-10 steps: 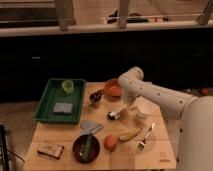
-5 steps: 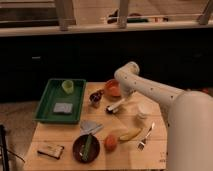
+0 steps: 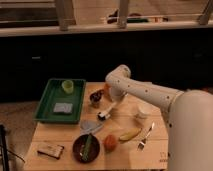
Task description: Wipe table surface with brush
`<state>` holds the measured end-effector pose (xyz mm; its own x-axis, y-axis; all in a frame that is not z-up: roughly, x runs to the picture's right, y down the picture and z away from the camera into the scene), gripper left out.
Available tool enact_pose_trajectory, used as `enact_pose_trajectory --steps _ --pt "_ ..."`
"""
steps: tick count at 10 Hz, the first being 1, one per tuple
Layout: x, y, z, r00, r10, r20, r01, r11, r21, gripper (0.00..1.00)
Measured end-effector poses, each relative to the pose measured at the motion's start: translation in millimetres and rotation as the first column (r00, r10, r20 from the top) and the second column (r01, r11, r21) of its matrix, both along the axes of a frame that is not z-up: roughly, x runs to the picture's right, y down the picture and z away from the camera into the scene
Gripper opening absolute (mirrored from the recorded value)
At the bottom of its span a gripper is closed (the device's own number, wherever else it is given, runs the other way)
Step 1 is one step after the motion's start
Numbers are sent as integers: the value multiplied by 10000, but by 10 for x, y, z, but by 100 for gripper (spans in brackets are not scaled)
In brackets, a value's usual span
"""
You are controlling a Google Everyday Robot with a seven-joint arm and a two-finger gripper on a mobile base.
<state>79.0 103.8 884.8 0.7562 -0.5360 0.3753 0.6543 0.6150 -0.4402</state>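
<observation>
The brush [image 3: 107, 112] has a white handle and a small dark head. It is held slanted, its handle raised off the table, head down-left near the table's middle. My gripper [image 3: 114, 100] is at the upper end of the handle, hanging from the white arm [image 3: 145, 91] that reaches in from the right. It appears shut on the brush handle. The head touches or nearly touches the wood.
A green tray [image 3: 46, 102] at the left holds a green cup and a grey pad. A dark cup [image 3: 95, 98] and a grey cloth [image 3: 91, 126] lie close to the brush. A banana [image 3: 130, 134], fork [image 3: 145, 136], white cup [image 3: 143, 111], orange fruit [image 3: 110, 142], dark bowl [image 3: 86, 148] and small box [image 3: 50, 150] surround it.
The arm has swung to the left and the brush has moved left with it. Its dark head now lies nearer the dark cup and the grey cloth.
</observation>
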Motion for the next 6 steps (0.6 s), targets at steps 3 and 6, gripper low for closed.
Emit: enact_pose_trajectory --steps 3,6 --pt "212 128 -76 10000 70 26 -69 9991 -412 0" --pt "685 159 -84 9979 289 -583 -328 9972 -674 0"
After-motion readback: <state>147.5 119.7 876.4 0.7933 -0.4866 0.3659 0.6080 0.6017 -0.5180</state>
